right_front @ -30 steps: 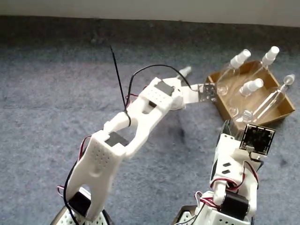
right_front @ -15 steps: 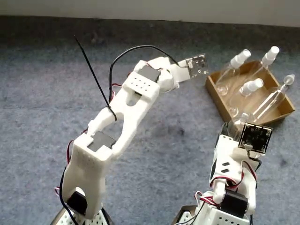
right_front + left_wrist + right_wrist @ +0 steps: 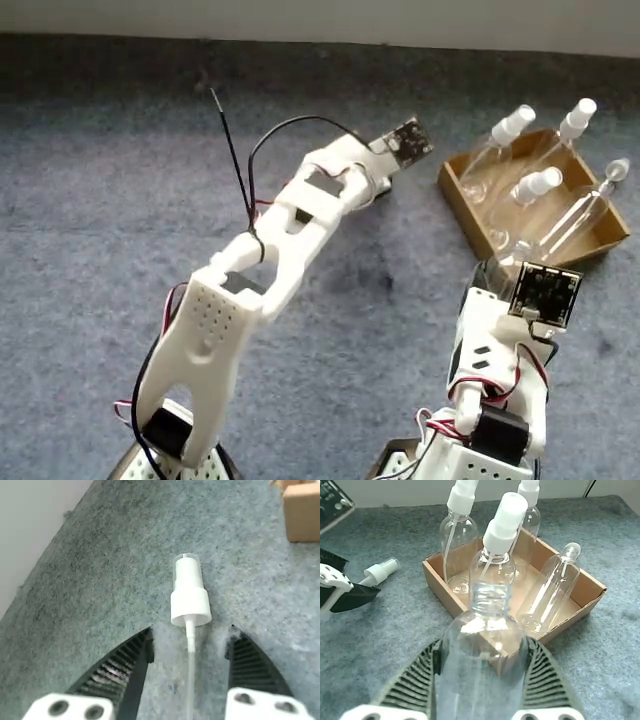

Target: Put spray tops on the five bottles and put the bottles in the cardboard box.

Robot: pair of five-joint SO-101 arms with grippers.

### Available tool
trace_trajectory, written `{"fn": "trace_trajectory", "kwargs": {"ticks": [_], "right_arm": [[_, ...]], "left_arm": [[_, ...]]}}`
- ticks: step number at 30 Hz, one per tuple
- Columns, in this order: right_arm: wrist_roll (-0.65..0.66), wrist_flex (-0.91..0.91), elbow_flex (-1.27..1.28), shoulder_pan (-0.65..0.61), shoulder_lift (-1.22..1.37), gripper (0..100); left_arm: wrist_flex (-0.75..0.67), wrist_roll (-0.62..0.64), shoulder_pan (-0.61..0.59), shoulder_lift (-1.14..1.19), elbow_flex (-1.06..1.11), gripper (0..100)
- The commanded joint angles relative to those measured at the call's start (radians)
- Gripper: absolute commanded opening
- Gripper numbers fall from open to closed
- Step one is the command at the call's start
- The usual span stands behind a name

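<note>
The left arm (image 3: 270, 270) is stretched across the grey carpet (image 3: 90, 220) toward its far edge, and from above its wrist covers whatever lies beneath. The left claw (image 3: 191, 632) is spread wide, low over the carpet. A loose spray top (image 3: 189, 597) lies flat just ahead of its tips, the tube running between them and cut off by the frame. A strip of carpet separates it from the cardboard box (image 3: 452, 195). The right claw (image 3: 483, 652) pinches an uncapped bottle (image 3: 487, 600), base cut off, just before the box's near wall. Inside sit four capped bottles (image 3: 457, 530).
</note>
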Motion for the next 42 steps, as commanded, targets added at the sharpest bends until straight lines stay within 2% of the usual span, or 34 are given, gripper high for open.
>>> {"fn": "trace_trajectory", "kwargs": {"ticks": [1, 4, 13, 17, 22, 29, 35, 38, 42], "right_arm": [[-0.009, -0.004, -0.005, 0.005, -0.01, 4.1], [-0.009, -0.004, -0.005, 0.005, -0.01, 4.1], [-0.009, -0.004, -0.005, 0.005, -0.01, 4.1], [-0.009, -0.004, -0.005, 0.005, -0.01, 4.1], [-0.009, -0.002, -0.005, 0.005, -0.01, 4.1], [-0.009, -0.001, -0.005, 0.004, -0.01, 4.1], [-0.009, -0.001, -0.005, 0.004, -0.01, 4.1], [-0.009, -0.002, -0.005, 0.004, -0.01, 4.1], [-0.009, -0.002, -0.005, 0.004, -0.01, 4.1]], "left_arm": [[-0.189, 0.064, 0.007, 0.019, -0.042, 20], [-0.272, 0.114, 0.004, 0.031, -0.07, 20], [-0.264, 0.12, 0.013, 0.067, -0.108, 20], [-0.256, 0.12, 0.012, 0.177, -0.243, 20], [-0.095, 0.12, 0.012, 0.328, -0.516, 20], [0.04, 0.115, 0.01, 0.572, -0.839, 20], [0.199, 0.115, 0.005, 0.668, -1.073, 0], [0.302, 0.115, 0.007, 0.69, -1.161, 3], [0.428, 0.114, -0.001, 0.704, -1.248, 1]]}}
